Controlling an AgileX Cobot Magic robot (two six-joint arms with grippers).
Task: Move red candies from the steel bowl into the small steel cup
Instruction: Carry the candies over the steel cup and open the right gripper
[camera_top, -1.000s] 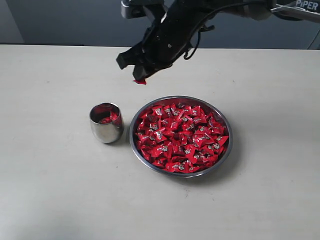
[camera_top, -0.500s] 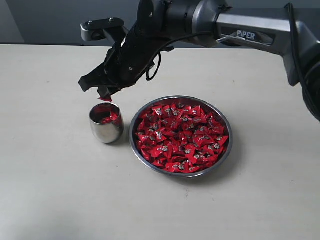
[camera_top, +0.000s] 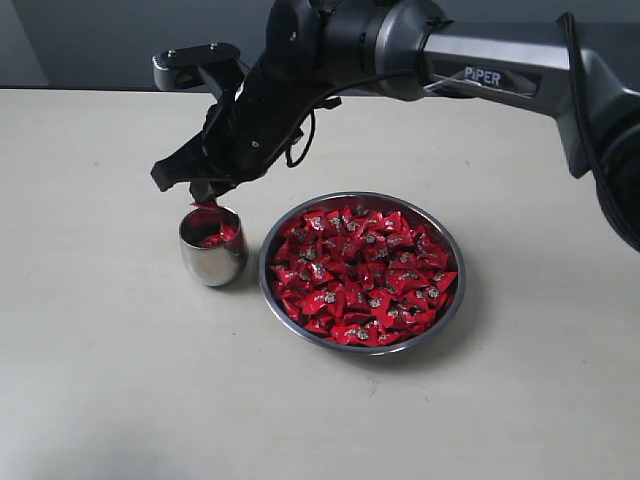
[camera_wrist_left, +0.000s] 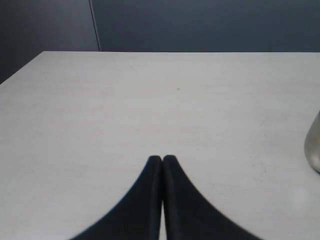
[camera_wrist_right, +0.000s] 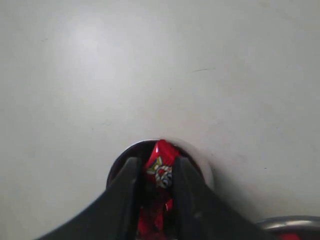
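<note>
The steel bowl sits right of centre, heaped with red candies. Just left of it stands the small steel cup with a few red candies inside. My right gripper hangs directly over the cup's mouth, shut on one red candy, whose whitish mark shows between the fingers. Through the right wrist view the cup's rim lies right beneath the candy. My left gripper is shut and holds nothing, well above the table.
The right arm reaches in from the upper right, over the table's far side. The bowl's edge shows at a corner of the right wrist view. A steel edge appears at the side of the left wrist view.
My right gripper has carried the candy from above the bowl's far edge leftward and down, ending over the cup's mouth. The left gripper shows no earlier frames.
</note>
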